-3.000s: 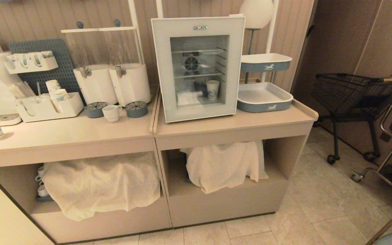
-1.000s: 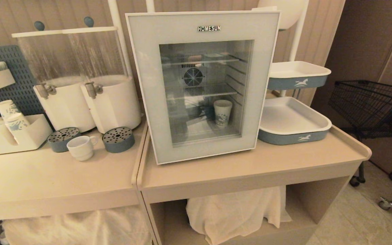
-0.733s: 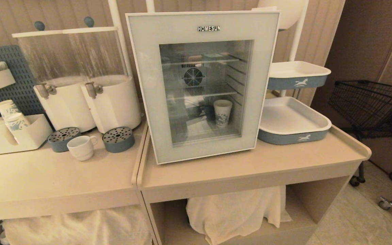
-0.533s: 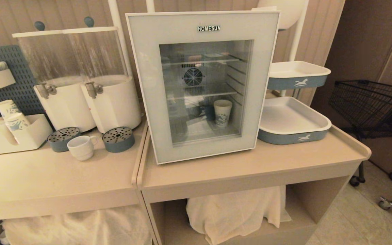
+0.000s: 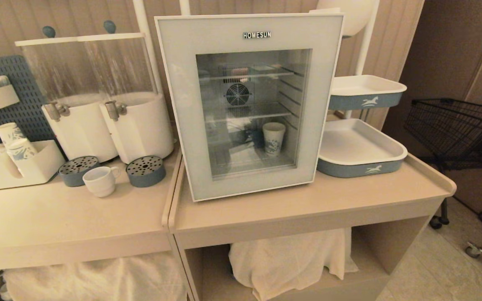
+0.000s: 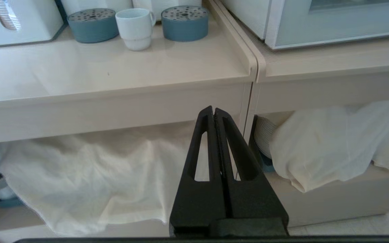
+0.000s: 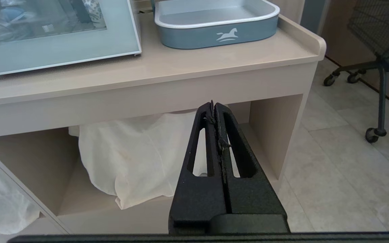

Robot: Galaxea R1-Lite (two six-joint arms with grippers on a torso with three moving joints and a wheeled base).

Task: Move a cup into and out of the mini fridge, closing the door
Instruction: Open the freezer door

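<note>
Both grippers were held low before the counters with fingers pressed together and nothing gripped: the left gripper [image 6: 214, 109] below the left counter [image 5: 57, 217], the right gripper [image 7: 213, 104] below the right counter [image 5: 308, 205]. The mini fridge [image 5: 174, 104] was seen on the right counter, its door [image 5: 249, 184] closed. The cup [image 5: 100, 181] was set on the left counter, at nine o'clock from the fridge, between two blue perforated discs [image 5: 145, 170]. A printed paper cup [image 5: 274, 138] was visible behind the glass.
</note>
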